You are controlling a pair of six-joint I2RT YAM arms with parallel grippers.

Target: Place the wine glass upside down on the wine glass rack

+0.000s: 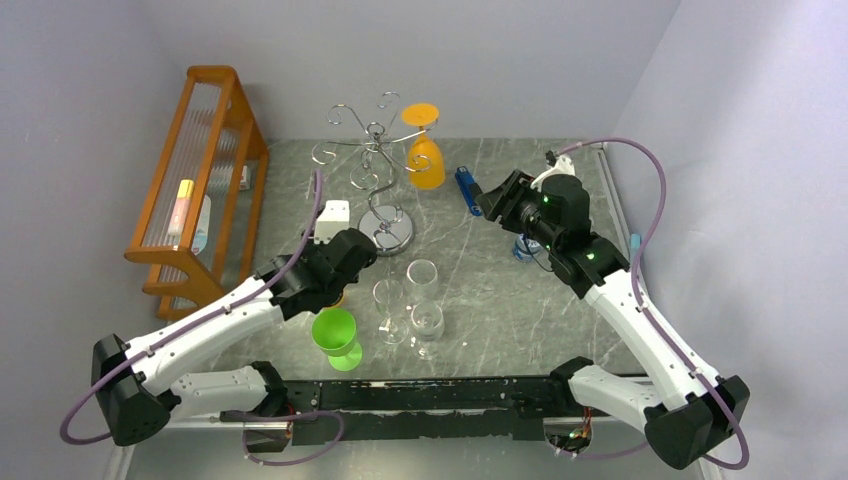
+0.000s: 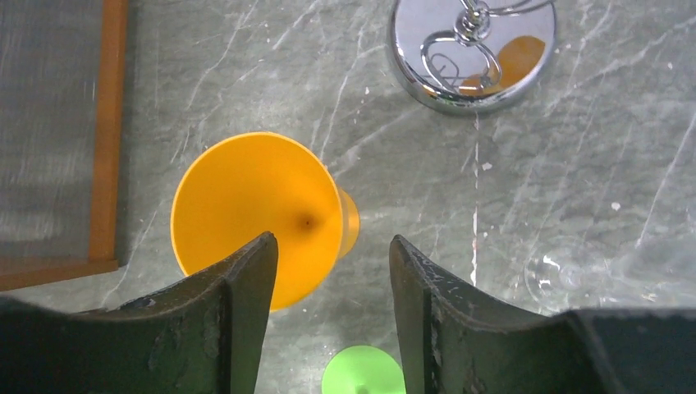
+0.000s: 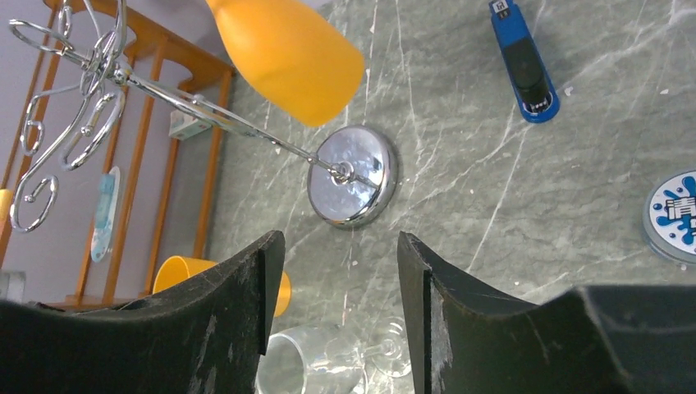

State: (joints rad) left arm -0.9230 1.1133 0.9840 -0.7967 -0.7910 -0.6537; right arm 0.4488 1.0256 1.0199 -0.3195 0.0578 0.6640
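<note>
The chrome wine glass rack (image 1: 375, 150) stands at the back centre on its round mirrored base (image 2: 472, 53). One orange wine glass (image 1: 426, 152) hangs upside down from a hook arm. A second orange wine glass (image 2: 258, 217) stands on the table beneath my left gripper (image 2: 332, 246), which is open with nothing between its fingers. The left finger (image 2: 242, 304) overlaps that glass's rim in the left wrist view. My right gripper (image 3: 341, 246) hovers open to the right of the rack, empty.
A green glass (image 1: 336, 335) and three clear wine glasses (image 1: 422, 275) stand near the table's front. An orange wooden shelf (image 1: 195, 180) lines the left side. A blue stapler (image 3: 525, 66), a round blue-white disc (image 3: 677, 213) and a white box (image 1: 333, 215) lie around the rack.
</note>
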